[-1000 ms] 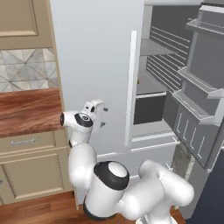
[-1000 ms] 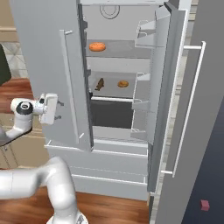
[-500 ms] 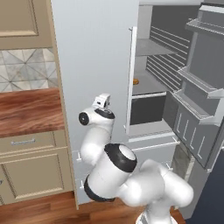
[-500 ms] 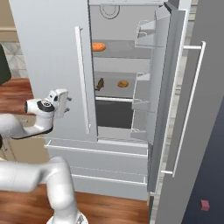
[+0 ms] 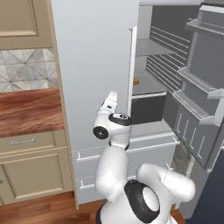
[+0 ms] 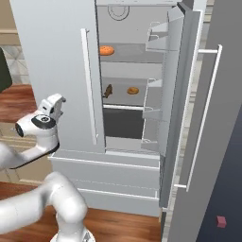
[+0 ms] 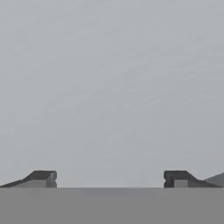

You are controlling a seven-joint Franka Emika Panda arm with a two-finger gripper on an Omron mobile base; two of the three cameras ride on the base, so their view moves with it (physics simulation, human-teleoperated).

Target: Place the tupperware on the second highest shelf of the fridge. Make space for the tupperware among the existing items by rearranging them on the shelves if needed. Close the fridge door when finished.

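Observation:
The fridge [image 5: 92, 65] stands with its left door [image 6: 52, 56] shut and its right door [image 6: 177, 94] swung wide open. My gripper [image 5: 110, 99] hangs in front of the shut left door, facing its plain grey panel, left of the long bar handle [image 6: 90, 85]. The hand view has the gripper [image 7: 109, 177] open, its tips far apart with nothing between them. The existing items lie inside: an orange round food [image 6: 106, 49] on an upper shelf, another [image 6: 133, 90] and a dark brown piece [image 6: 108, 90] one shelf lower. The tupperware is out of view.
A wooden counter [image 5: 26, 109] over beige cabinets [image 5: 30, 170] lies left of the fridge. Two wide drawers [image 6: 108, 175] sit under the doors. The open door's bins [image 5: 197, 118] jut out on the right. A dark green appliance [image 6: 4, 71] shows at the left edge.
My arm has swung right, from beside the counter to in front of the shut left door, and the hand has risen a little. The shelf items have not moved.

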